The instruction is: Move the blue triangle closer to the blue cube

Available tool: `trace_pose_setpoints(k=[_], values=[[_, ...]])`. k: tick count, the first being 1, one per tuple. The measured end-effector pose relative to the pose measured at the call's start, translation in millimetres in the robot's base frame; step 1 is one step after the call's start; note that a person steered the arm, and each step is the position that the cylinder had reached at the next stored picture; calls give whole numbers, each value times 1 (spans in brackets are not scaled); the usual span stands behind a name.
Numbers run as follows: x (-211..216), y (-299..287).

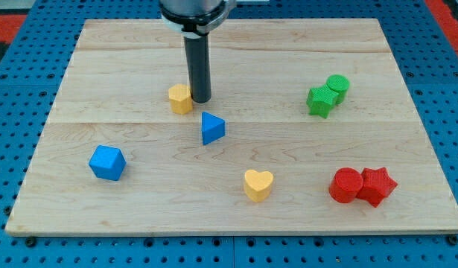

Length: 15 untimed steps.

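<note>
The blue triangle (211, 128) lies near the middle of the wooden board. The blue cube (107, 163) sits toward the view's lower left, well apart from the triangle. My tip (201, 100) is at the end of the dark rod, just above the triangle toward the view's top, with a small gap between them. The tip stands right beside a yellow block (181, 98), on that block's right side.
A yellow heart (258, 184) lies below and right of the triangle. A green star-like block (319, 101) and a green cylinder (337, 87) sit together at the right. A red cylinder (346, 185) and a red star-like block (377, 186) sit at the lower right. The board's edge (236, 230) runs along the bottom.
</note>
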<state>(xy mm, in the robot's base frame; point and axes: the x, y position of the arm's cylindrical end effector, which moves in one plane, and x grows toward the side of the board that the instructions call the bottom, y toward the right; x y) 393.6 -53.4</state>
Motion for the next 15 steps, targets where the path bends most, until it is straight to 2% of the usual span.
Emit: trace_pose_setpoints(k=[2, 3, 4, 5, 6, 7, 8, 9, 12, 13, 14, 15], values=[[0, -11], [33, 39], [34, 92], [72, 143], [129, 165], [175, 131], [185, 100], [159, 66], [69, 16], [66, 6], [88, 24], [93, 6]])
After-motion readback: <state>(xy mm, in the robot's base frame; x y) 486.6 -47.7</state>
